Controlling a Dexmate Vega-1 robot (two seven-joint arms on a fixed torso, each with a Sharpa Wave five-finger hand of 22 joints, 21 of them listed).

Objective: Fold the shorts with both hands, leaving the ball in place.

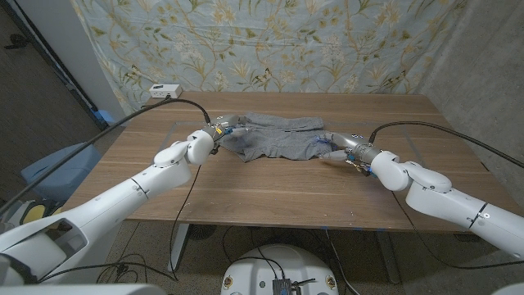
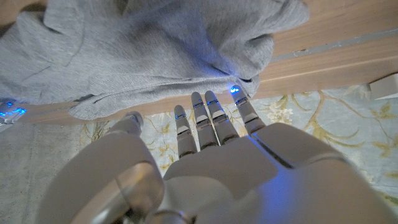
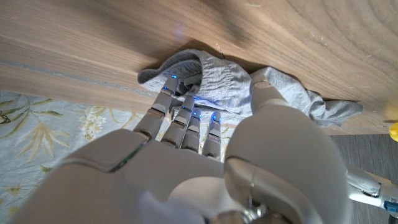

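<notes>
Grey shorts [image 1: 274,138] lie crumpled across the middle of the wooden table [image 1: 270,197]. My left hand [image 1: 211,137] is at their left end. In the left wrist view its straight fingers [image 2: 211,118] touch the hem of the shorts [image 2: 155,56], with the thumb apart and nothing gripped. My right hand [image 1: 345,149] is at their right end. In the right wrist view its fingertips [image 3: 180,106] are tucked under a raised fold of the shorts [image 3: 224,84], and the thumb lies against the cloth on the other side. A small yellow thing [image 3: 393,130] shows at the edge of that view.
A white box [image 1: 164,90] stands at the table's back left corner. A black cable [image 1: 164,106] arcs over my left arm and another [image 1: 426,127] trails from my right. A flowered cloth [image 1: 270,41] hangs behind the table.
</notes>
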